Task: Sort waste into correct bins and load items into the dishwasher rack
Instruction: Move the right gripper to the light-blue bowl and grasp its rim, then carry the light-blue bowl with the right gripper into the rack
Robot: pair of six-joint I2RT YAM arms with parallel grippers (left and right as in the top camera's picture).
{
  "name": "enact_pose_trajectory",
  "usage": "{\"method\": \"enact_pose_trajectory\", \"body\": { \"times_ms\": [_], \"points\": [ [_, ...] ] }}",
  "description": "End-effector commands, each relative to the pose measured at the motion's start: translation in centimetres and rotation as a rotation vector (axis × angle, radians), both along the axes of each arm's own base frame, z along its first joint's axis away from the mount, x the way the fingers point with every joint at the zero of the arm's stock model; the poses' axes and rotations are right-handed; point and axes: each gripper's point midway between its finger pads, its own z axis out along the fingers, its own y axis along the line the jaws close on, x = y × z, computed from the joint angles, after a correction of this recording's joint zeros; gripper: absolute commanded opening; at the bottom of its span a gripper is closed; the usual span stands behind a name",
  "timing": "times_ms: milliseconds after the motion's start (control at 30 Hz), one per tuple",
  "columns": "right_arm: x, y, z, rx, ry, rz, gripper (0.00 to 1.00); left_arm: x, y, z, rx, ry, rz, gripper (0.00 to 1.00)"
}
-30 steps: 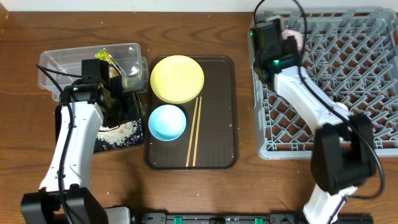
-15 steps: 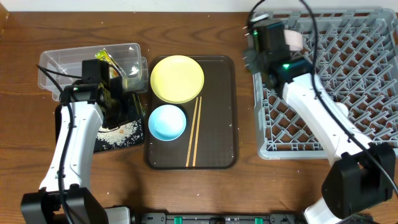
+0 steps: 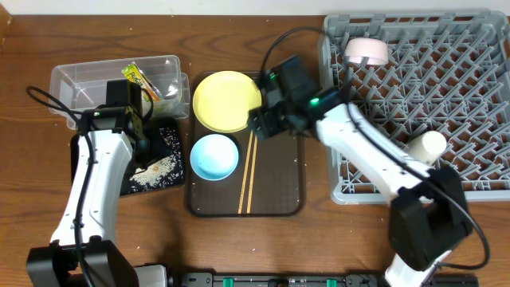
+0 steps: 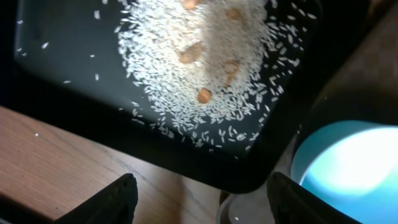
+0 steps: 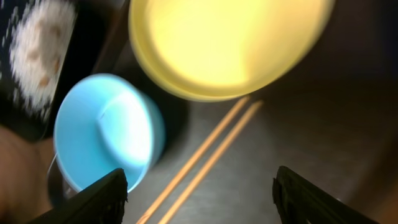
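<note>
The rack [image 3: 458, 88], a grey lattice crate, stands on the right of the table [image 3: 351, 239]. A pink-white bowl [image 3: 366, 52] sits in its far left corner, and a white cup [image 3: 422, 146] lies on its side lower down, near the middle.

On the brown tray [image 3: 283, 175] at centre, the pale yellow plate [image 3: 227, 100] lies at the far end. The light blue bowl [image 3: 214, 156] stands upright just below it. The chopsticks [image 3: 249, 171] lie side by side to the right of the bowl, their far tips at the plate's rim.

To the left, the clear tub [image 3: 80, 84] holds the green-and-orange wrapper [image 3: 141, 80], tilted near its right end. The black tray [image 3: 171, 137] lies just below the tub and beside the brown tray. It carries the rice [image 4: 205, 56], a loose white heap with a few orange-brown bits in it and stray grains scattered around. A few specks lie on the bare wood beside it.

The left jaws hang above the black tray's near corner, spread wide with nothing between them. The right jaws hover over the brown tray, above the chopsticks and between plate and bowl. They too are spread apart and empty. The right wrist view is blurred.
</note>
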Motion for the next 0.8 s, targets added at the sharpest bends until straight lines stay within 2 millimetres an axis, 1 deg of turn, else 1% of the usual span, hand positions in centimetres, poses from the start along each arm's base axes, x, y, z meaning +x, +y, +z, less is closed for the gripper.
{"method": "enact_pose_trajectory", "body": {
  "times_ms": [0,67,100,167,233,267,333,433,467,500,600,633,733,767],
  "points": [
    [-2.8,2.7,-1.5,0.003,0.072,0.056,0.71,-0.2,1.1,0.5,0.051,-0.013,0.065,0.70],
    [-3.8,3.6,-2.3,-0.009,0.088,0.084,0.65,-0.2,1.1,0.5,0.051,-0.012,0.065,0.71],
    [-4.1,3.9,-2.9,-0.018,0.100,0.080,0.64,-0.2,1.1,0.5,0.051,-0.012,0.065,0.71],
    [-4.7,4.3,-4.0,-0.041,0.126,0.058,0.61,-0.2,1.1,0.5,0.051,-0.011,0.065,0.71],
    [-5.2,4.6,-5.2,-0.062,0.154,0.035,0.55,-0.3,1.1,0.4,0.051,-0.009,0.065,0.71],
    [-5.3,4.7,-5.8,-0.073,0.163,0.021,0.52,-0.3,1.1,0.4,0.051,-0.008,0.065,0.71],
    [-5.5,4.7,-7.0,-0.099,0.178,-0.011,0.50,-0.3,1.1,0.4,0.051,-0.008,0.065,0.71],
    [-5.5,4.7,-8.0,-0.115,0.194,-0.041,0.44,-0.3,1.1,0.4,0.051,-0.009,0.065,0.71],
    [-5.5,4.7,-8.1,-0.115,0.195,-0.041,0.41,-0.3,1.1,0.4,0.051,-0.009,0.065,0.71],
    [-5.4,4.7,-8.1,-0.116,0.194,-0.041,0.35,-0.3,1.1,0.4,0.051,-0.009,0.065,0.72],
    [-5.2,4.9,-8.0,-0.108,0.183,-0.042,0.15,-0.3,1.1,0.4,0.051,-0.009,0.065,0.71],
    [-5.1,5.0,-8.0,-0.104,0.179,-0.042,0.10,-0.3,1.1,0.4,0.051,-0.008,0.065,0.72],
    [-4.5,5.0,-7.4,-0.088,0.164,-0.049,0.01,-0.3,1.1,0.4,0.051,-0.008,0.065,0.71],
    [-4.1,4.8,-7.0,-0.082,0.154,-0.057,0.01,-0.3,1.1,0.4,0.050,-0.008,0.065,0.71]
  ]
}}
